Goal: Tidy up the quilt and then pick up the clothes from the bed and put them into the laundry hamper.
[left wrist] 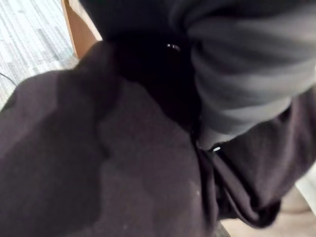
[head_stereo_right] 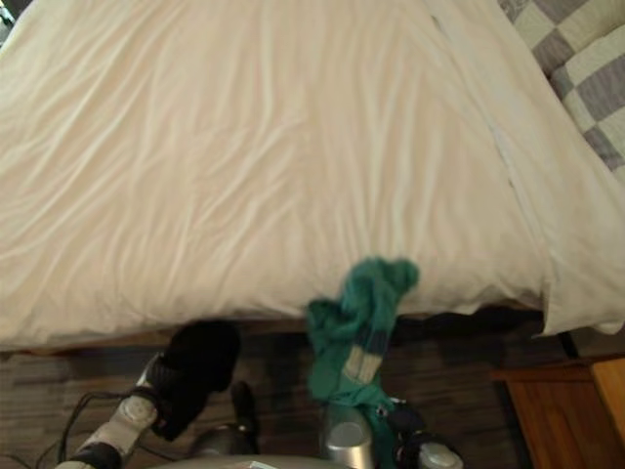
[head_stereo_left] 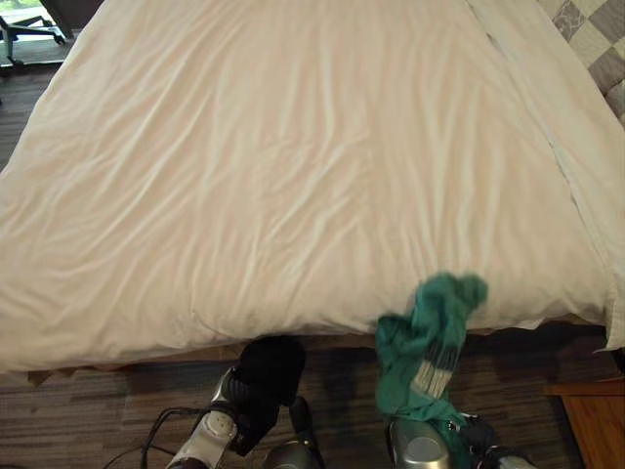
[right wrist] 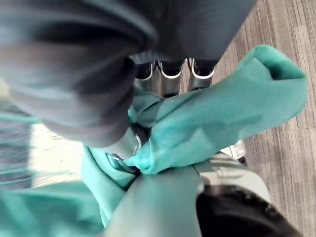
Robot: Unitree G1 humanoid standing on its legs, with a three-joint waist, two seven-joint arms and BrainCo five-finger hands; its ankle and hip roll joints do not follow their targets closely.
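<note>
Right robot hand [right wrist: 148, 163] gripping green garment [head_stereo_left: 427, 337], left robot hand [head_stereo_left: 256, 391] gripping black garment [head_stereo_left: 270, 363]; loose ends dangling, risk snagging bed [head_stereo_left: 293, 176] edge or slipping free.

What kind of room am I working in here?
Most likely a bedroom, perhaps a hotel room: a wide bed under a wrinkled white quilt, checkered pillows at its head, and wood-look flooring.
</note>
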